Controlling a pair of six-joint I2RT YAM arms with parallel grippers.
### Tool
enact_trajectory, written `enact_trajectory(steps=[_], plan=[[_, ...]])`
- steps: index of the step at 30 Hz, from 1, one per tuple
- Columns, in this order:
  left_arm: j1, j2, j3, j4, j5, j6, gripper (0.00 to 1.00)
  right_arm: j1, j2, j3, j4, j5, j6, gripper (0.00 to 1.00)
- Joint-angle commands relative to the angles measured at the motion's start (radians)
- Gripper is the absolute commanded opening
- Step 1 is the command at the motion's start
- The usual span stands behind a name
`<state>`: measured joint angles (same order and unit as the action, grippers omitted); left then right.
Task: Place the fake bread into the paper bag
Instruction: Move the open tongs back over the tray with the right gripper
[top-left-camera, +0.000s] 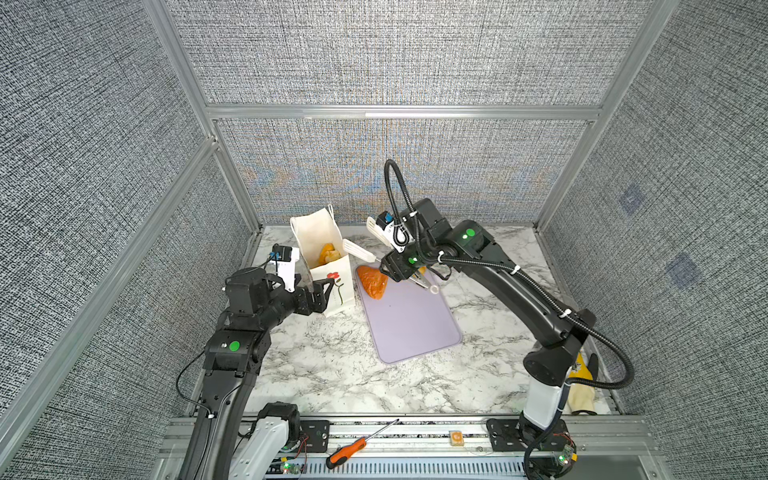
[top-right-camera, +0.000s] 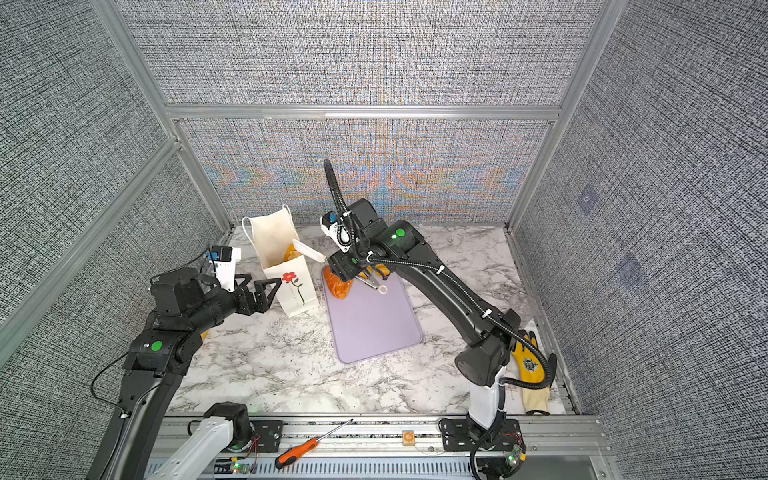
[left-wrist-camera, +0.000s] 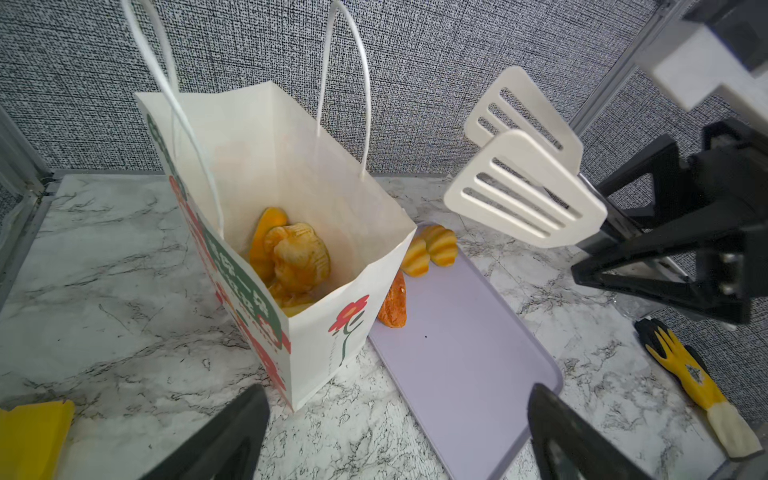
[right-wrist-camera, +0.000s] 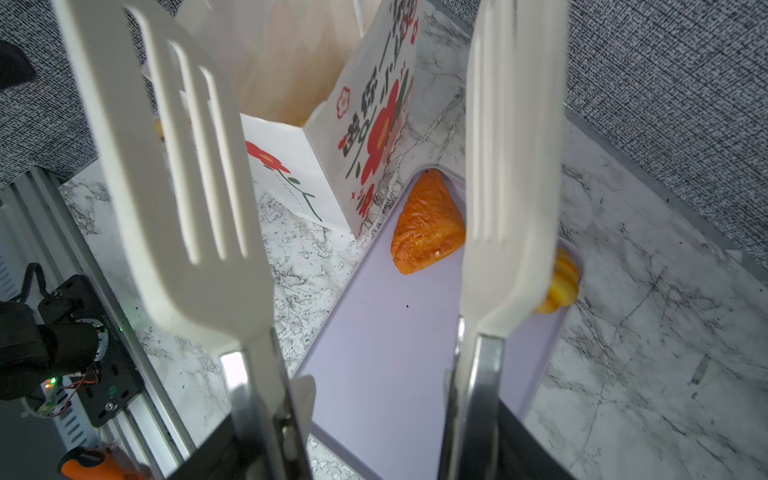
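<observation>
The white paper bag (top-left-camera: 337, 291) with a red flower stands open at the table's back; several golden pieces of fake bread (left-wrist-camera: 295, 257) lie inside. A reddish-brown croissant (top-left-camera: 372, 281) rests on the lilac tray (top-left-camera: 411, 324) beside the bag, and two yellow striped rolls (left-wrist-camera: 432, 249) sit at the tray's far corner. My left gripper (left-wrist-camera: 399, 440) is open and empty, high by the bag's near corner. My right gripper (right-wrist-camera: 365, 453) is holding white slotted tongs (right-wrist-camera: 187, 166). Their blades stand apart, empty, above the tray beside the bag's mouth.
A yellow work glove (top-left-camera: 582, 374) lies by the right arm's base. An orange-handled screwdriver (top-left-camera: 349, 451) and a small block (top-left-camera: 456, 437) lie on the front rail. Something flat and yellow (left-wrist-camera: 29, 432) lies left of my left gripper. Grey walls close in the back and both sides.
</observation>
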<state>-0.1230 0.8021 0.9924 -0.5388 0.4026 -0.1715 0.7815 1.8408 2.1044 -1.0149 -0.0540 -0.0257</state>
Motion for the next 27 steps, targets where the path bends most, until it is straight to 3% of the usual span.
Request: enact_trajectory(steps=[1,14,27], plan=[[-0.024,0.003,-0.008,0.042,0.018,-0.024,0.98,-0.02,-0.044,-0.064,0.028,0.047,0.005,0.67],[-0.257,0.077,-0.05,0.13,-0.105,-0.076,0.97,-0.149,-0.177,-0.366,0.067,0.125,0.029,0.65],[-0.373,0.137,-0.089,0.216,-0.146,-0.115,0.98,-0.241,-0.21,-0.526,0.064,0.132,0.034,0.63]])
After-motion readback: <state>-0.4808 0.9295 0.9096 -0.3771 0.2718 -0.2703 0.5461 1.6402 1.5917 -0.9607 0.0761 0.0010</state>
